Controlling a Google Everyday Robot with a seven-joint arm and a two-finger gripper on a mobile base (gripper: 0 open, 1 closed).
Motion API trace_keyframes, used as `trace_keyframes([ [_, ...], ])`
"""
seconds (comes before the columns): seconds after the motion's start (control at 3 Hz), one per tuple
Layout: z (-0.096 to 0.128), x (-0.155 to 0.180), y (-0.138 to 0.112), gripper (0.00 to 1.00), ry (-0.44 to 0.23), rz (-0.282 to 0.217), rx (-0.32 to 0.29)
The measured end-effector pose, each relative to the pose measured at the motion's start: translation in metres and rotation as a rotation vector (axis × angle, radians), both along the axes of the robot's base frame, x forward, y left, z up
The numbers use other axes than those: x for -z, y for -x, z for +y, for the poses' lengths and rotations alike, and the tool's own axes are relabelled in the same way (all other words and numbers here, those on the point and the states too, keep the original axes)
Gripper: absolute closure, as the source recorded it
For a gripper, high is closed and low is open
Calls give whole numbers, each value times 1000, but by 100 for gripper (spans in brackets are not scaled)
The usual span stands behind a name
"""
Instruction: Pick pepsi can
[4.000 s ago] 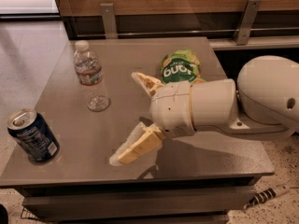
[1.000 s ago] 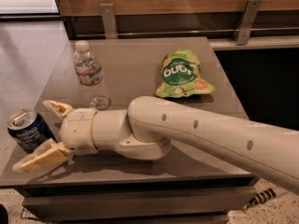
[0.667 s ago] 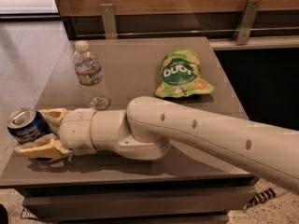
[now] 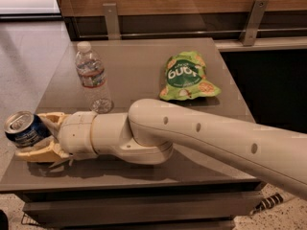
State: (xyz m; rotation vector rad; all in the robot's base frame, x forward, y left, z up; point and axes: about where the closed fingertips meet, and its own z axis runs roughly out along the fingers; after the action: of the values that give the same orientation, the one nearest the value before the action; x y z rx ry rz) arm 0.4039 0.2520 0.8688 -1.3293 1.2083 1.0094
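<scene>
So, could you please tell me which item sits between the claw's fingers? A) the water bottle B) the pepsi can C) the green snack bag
B: the claw, at the front-left corner of the table, grips the tilted pepsi can, while the water bottle and green snack bag lie farther back, untouched.

A clear plastic water bottle point(image 4: 91, 75) is seen upright on a grey-brown table point(image 4: 139, 63); a green snack bag point(image 4: 188, 78) is laid well apart.
</scene>
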Motion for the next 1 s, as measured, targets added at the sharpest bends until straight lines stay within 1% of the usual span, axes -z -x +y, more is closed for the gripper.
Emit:
trace_keyframes([
  [0.33, 0, 0, 0, 100, 0, -1, -1],
  [0.67, 0, -8, 1, 100, -26, -13, -19],
  [1.0, -2, -25, 1, 100, -65, -37, -44],
])
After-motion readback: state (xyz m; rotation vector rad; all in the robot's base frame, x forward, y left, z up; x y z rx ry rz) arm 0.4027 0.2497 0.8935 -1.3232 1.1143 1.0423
